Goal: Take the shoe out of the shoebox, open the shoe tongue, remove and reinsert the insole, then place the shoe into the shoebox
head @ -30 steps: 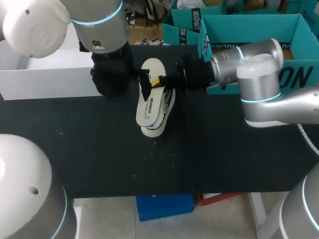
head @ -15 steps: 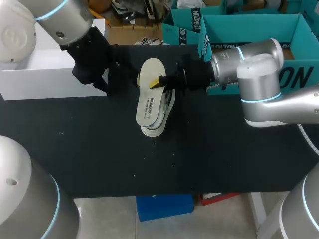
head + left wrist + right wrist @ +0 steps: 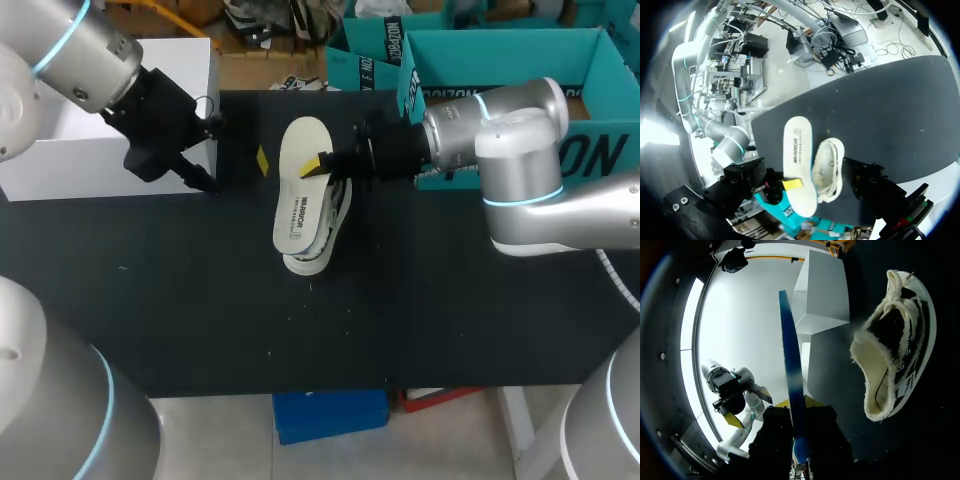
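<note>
Pinching insole (image 3: 297, 200): right end effector (image 3: 318, 163)

Left hand (image 3: 233, 171) spread wide; right hand (image 3: 318, 165) pinching insole (image 3: 298, 200) edge.

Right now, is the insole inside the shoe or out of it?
Out. The right pincer holds the insole apart from the shoe, which lies on the table.

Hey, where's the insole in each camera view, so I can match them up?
Head view: the insole sits mid-table over the shoe, pinched by the right gripper.
Left wrist view: the insole lies alongside the shoe, printed face showing.
Right wrist view: the insole is edge-on, a blue strip between that gripper's fingers.
Shared landmark: the shoe.
</note>
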You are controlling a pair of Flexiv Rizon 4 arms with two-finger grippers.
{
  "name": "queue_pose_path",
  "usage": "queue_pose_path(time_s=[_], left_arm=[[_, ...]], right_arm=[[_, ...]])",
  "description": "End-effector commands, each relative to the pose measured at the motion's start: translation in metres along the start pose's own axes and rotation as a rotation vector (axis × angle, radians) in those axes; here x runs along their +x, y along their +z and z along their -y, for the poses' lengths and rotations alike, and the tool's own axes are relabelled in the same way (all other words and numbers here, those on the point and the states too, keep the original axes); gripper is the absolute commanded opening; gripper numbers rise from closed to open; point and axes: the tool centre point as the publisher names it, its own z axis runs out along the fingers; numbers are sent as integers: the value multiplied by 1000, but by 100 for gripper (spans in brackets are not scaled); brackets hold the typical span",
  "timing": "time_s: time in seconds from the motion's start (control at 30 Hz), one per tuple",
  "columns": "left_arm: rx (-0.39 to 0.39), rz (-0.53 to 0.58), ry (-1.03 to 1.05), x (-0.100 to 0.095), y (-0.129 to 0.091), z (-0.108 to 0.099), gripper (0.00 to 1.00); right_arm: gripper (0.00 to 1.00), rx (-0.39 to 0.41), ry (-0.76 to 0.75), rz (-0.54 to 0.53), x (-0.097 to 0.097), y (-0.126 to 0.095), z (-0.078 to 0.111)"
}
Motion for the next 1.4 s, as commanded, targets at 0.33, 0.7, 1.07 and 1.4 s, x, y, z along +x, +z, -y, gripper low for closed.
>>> queue_pose_path(time_s=[0.33,0.7,1.07,1.4], left_arm=[[15,86,-31,6,3,3,100],[-94,430,-140,22,8,0,100],[-136,658,-151,30,32,-16,100],[-179,772,-177,33,54,-40,100]], right_arm=[[0,-1,1,1,0,1,0],[0,-1,1,1,0,1,0],[0,-1,1,1,0,1,0],[0,-1,1,1,0,1,0]])
